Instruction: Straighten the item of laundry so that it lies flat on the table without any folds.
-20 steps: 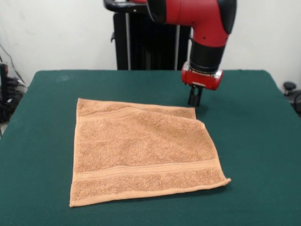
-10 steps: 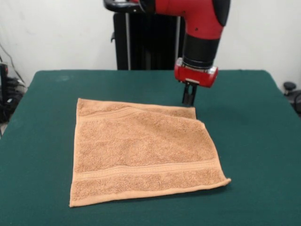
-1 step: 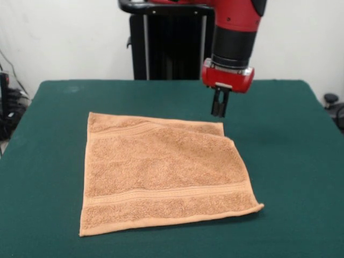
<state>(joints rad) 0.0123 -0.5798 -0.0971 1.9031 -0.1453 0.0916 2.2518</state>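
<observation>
One towel [image 3: 161, 174] is seen spread across the middle of the green tabletop [image 3: 290, 161], mostly flat, with a single fold left along its far edge, where a flap is doubled over toward the far right corner. The gripper [image 3: 219, 109] is held in the air just beyond that corner, clear of the cloth, and its fingers [image 3: 216, 103] are seen pressed close together with nothing between them.

Trouble is judged most likely at the folded corner. If the fingers are lowered without being spread, the cloth may only be pushed and bunched rather than caught. If both layers are pinched together, the fold may be dragged along instead of opened. A pull made too far or too fast may shift the whole towel, and fresh creases may be raised in the flat part.

Plenty of bare tabletop is seen on every side of the towel: a wide strip to the right, a broad band at the far side beneath the gripper, and a narrower margin along the near edge. No other object is seen on the surface to obstruct a move.
</observation>
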